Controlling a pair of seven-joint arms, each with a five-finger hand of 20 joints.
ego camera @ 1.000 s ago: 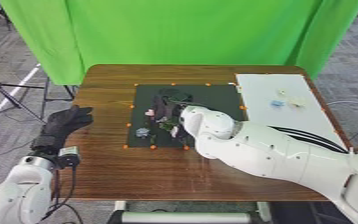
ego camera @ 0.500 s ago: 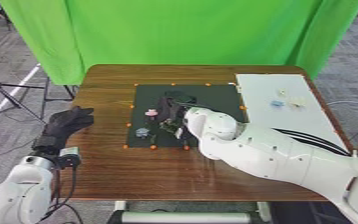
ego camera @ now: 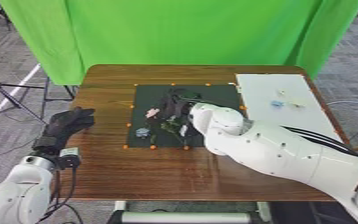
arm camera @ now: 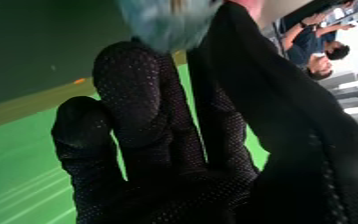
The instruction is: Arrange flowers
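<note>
In the head view, your left hand [ego camera: 66,124] lies relaxed and open at the table's [ego camera: 211,175] left edge; your right hand [ego camera: 181,102] is over the dark mat [ego camera: 222,94], near a pink flower [ego camera: 152,113]. In the right wrist view, its fingers extend loosely to a pale-blue flower [arm camera: 162,22]; you cannot tell whether they grip.

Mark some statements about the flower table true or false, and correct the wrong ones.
1. The white rectangular sheet lies right of the dark rectangular mat. True.
2. The gloved black left hand is over the white sheet. False: it is at the table's left side.
3. The gloved black right hand is over the mat. True.
4. The small pink flower is on the white sheet. False: it is at the mat's left half.
5. A small pale blue flower lies on the sheet. True.
</note>
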